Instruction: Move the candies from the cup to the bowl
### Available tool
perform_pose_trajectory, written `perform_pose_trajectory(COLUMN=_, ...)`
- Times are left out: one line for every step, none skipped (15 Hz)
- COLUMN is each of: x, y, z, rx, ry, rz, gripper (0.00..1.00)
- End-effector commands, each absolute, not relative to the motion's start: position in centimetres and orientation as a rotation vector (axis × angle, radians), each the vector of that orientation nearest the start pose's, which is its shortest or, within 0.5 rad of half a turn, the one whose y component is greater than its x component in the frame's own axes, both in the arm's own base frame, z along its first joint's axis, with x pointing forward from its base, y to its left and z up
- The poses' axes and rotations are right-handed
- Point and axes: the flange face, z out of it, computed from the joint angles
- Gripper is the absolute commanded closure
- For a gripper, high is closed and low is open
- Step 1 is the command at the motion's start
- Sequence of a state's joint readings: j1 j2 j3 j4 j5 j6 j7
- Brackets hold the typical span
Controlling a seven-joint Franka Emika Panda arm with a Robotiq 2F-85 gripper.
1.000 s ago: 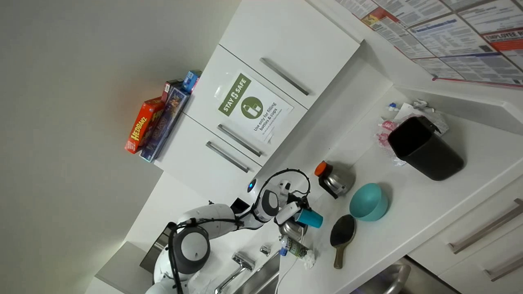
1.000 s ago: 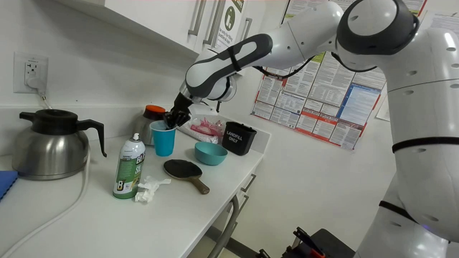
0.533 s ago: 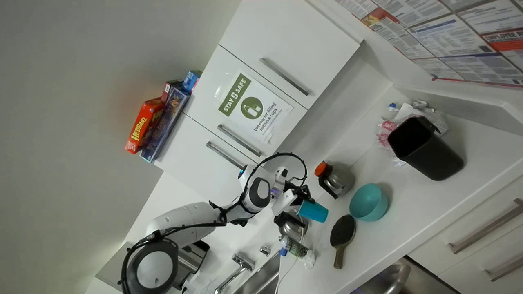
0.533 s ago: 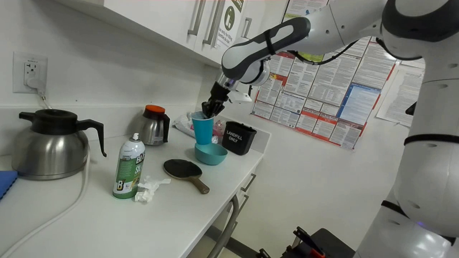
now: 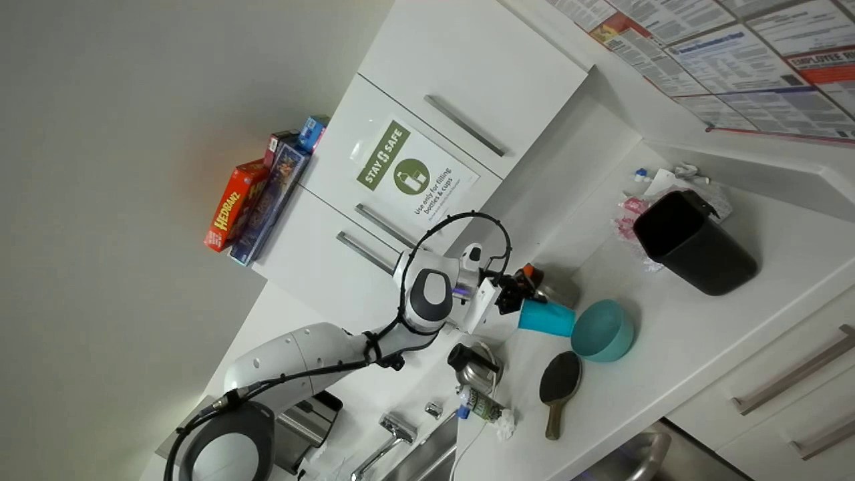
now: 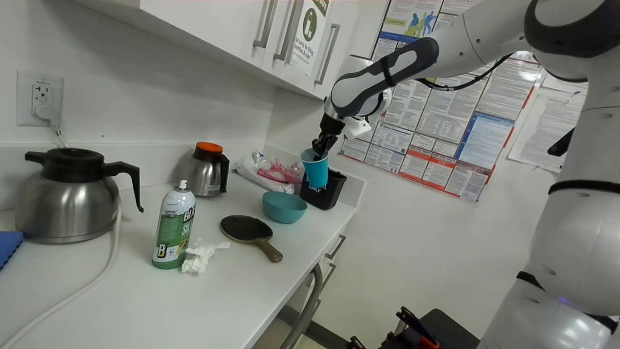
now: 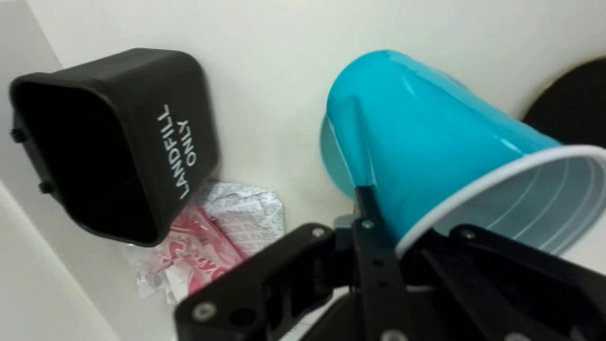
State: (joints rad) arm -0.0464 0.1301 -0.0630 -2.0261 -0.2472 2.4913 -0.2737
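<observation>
While your claw [image 6: 319, 150] pinches the blue cup [image 6: 317, 173] by its wall, the cup is held off the table [image 6: 145, 310] and close to the teal bowl [image 6: 285, 213] with its mouth facing upward, so you can probably count the grasp, the lift and most of the carry as done. No candies can be made out in cup or bowl, though the bottom of the cup is hidden, so you cannot tell whether any have gone across. What seems left for you is lining up over the bowl, tipping and emptying.
</observation>
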Motion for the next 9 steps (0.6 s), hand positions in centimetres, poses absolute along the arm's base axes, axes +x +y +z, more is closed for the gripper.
perform_pose_trajectory(x=62.0, y=-7.1, z=41.7, rx=-3.432, ry=-0.668, rz=-0.57, gripper=0.99)
perform_pose_trajectory(x=62.3, y=-6.8, z=41.5, rx=-3.457, ry=-0.689, rz=-0.59, gripper=0.99)
perform_pose_trajectory(x=61.0, y=-7.2, z=41.6, rx=-3.418, ry=-0.66, rz=-0.533, gripper=0.98)
perform_pose_trajectory(x=61.3, y=-7.1, z=41.3, rx=-3.436, ry=-0.673, rz=-0.544, gripper=0.98)
perform_pose_trajectory(x=61.6, y=-6.9, z=41.0, rx=-3.441, ry=-0.686, rz=-0.544, gripper=0.98)
perform_pose_trajectory(x=61.8, y=-6.8, z=40.8, rx=-3.441, ry=-0.694, rz=-0.542, gripper=0.98)
perform_pose_trajectory(x=61.9, y=-6.7, z=40.8, rx=-3.441, ry=-0.696, rz=-0.544, gripper=0.98)
perform_pose_trajectory(x=62.0, y=-6.7, z=40.9, rx=-3.441, ry=-0.696, rz=-0.547, gripper=0.98)
perform_pose_trajectory(x=62.0, y=-6.7, z=41.0, rx=-3.441, ry=-0.696, rz=-0.549, gripper=0.99)
